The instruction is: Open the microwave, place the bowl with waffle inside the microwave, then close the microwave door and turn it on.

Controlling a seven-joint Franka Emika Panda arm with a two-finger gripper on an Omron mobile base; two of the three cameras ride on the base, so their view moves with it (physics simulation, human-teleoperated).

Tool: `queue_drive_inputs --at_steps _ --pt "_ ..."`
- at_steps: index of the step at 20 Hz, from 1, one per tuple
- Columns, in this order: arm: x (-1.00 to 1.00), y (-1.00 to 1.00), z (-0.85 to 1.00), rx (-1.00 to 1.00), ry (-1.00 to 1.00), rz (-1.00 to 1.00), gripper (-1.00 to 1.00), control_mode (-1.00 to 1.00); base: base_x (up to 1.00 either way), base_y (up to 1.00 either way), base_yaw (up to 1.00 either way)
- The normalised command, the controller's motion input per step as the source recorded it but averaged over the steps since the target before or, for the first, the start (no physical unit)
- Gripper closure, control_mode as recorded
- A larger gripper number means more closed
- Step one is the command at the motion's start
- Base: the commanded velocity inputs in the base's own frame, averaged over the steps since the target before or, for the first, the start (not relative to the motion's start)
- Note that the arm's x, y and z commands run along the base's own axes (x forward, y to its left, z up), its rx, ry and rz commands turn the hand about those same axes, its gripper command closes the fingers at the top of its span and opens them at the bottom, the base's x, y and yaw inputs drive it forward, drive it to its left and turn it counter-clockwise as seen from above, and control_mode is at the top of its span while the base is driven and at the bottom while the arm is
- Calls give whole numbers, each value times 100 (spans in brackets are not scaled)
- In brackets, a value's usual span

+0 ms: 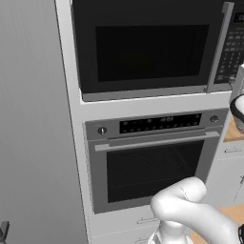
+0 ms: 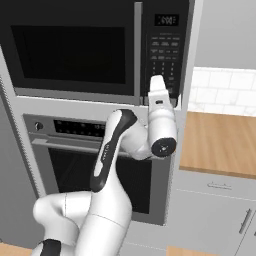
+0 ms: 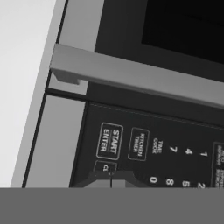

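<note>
The black microwave (image 1: 147, 52) (image 2: 70, 55) is built in above the oven. The microwave door (image 2: 75, 82) is closed, its grey bar handle (image 1: 217, 47) (image 2: 138, 50) (image 3: 140, 76) beside the keypad (image 1: 232, 47) (image 2: 165, 50) (image 3: 166, 148). My gripper (image 2: 156, 80) (image 3: 110, 179) is shut with nothing in it. Its tips are held against the lower end of the keypad, at a small button just beside the START/ENTER key (image 3: 109, 141). The bowl with waffle is hidden; nothing can be made out through the dark window.
A grey oven (image 1: 152, 162) (image 2: 75, 150) with a horizontal handle sits below the microwave. A wooden counter (image 2: 220, 142) with drawers (image 2: 215, 187) and a white tiled wall (image 2: 225, 92) lie to the right. A tall grey panel (image 1: 33, 119) stands at the left.
</note>
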Motion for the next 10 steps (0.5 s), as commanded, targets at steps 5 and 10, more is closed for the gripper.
queue_drive_inputs --at_steps 5,10 --pt "39 0 0 2 11 -1 100 -100 0 0 0" --pt "18 0 0 0 6 0 100 -100 0 0 0"
